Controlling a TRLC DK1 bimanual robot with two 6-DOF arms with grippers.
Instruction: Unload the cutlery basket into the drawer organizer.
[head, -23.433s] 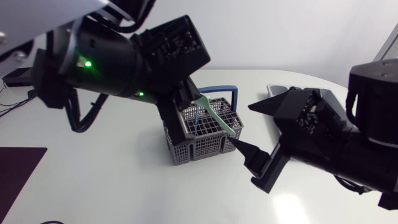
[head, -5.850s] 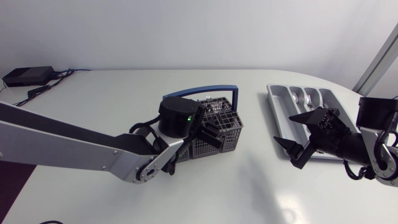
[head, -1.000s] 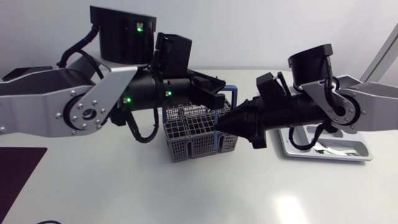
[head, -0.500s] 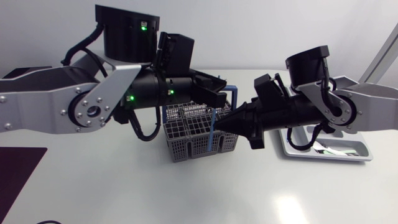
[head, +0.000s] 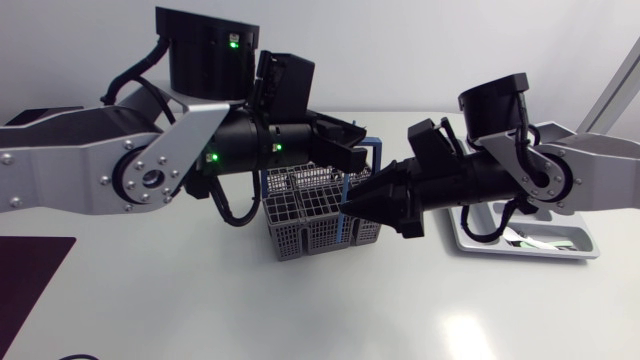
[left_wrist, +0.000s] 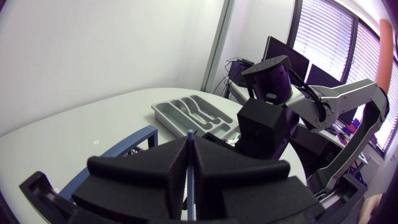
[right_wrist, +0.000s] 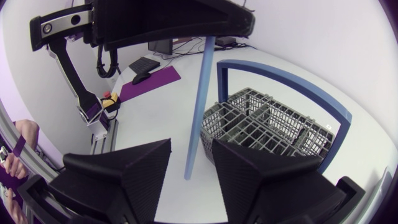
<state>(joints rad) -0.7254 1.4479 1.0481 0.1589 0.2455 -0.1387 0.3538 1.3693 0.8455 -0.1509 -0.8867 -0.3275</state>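
My left gripper (head: 346, 165) (left_wrist: 189, 158) is shut on the top of a thin blue utensil (head: 340, 215) (left_wrist: 189, 133). It hangs upright above the front right part of the grey cutlery basket (head: 305, 230) (right_wrist: 267, 127). My right gripper (head: 345, 202) (right_wrist: 189, 167) comes in from the right at the utensil's mid-height. It is open, and the blue utensil (right_wrist: 200, 106) hangs in the gap between its fingers with space on both sides. The grey drawer organizer (head: 470, 240) (left_wrist: 163, 111) lies at the far right behind my right arm, with some cutlery in it.
The basket's blue handle (head: 375, 150) (right_wrist: 283, 78) (left_wrist: 118, 149) arches upright just behind both grippers. A dark purple mat (head: 30, 275) lies at the table's left edge. Bare white tabletop stretches in front of the basket.
Both arms have hardly moved in the last second. The blue utensil shifted a little left over the basket, still in my left gripper. My right gripper's fingers now stand apart around it.
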